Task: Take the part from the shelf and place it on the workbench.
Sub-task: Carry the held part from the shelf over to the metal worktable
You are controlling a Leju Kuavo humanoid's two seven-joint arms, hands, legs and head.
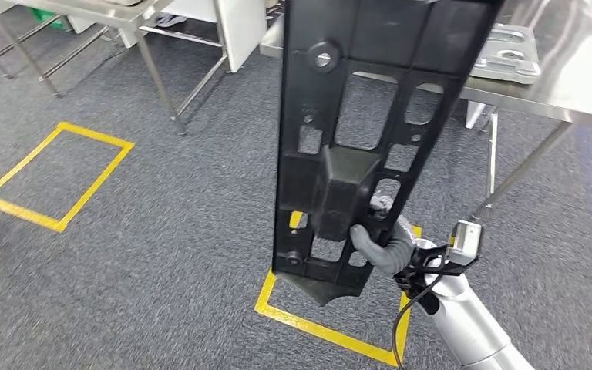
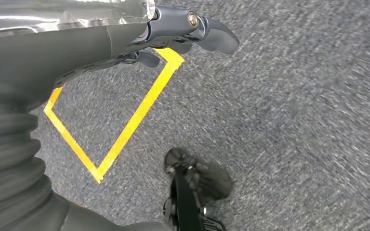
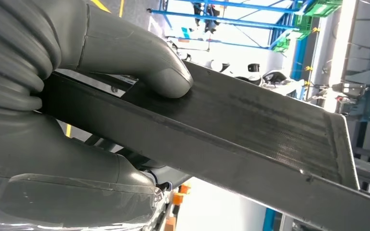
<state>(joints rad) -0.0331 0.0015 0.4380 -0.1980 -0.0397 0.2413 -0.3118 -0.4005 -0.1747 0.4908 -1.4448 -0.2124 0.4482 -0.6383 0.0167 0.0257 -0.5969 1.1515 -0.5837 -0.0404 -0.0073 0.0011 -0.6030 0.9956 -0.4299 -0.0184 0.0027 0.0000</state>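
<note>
- Grey carpet (image 1: 162, 231) covers the floor.
- A yellow tape square (image 1: 55, 176) lies at the left of the head view.
- Another yellow tape outline (image 1: 324, 330) sits at bottom centre.
- A white cabinet panel (image 1: 239, 31) stands at top centre.

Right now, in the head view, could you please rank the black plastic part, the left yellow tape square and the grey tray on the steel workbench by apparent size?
1. Black plastic part, though nearness to the camera inflates it.
2. Left yellow tape square.
3. Grey tray.
</note>
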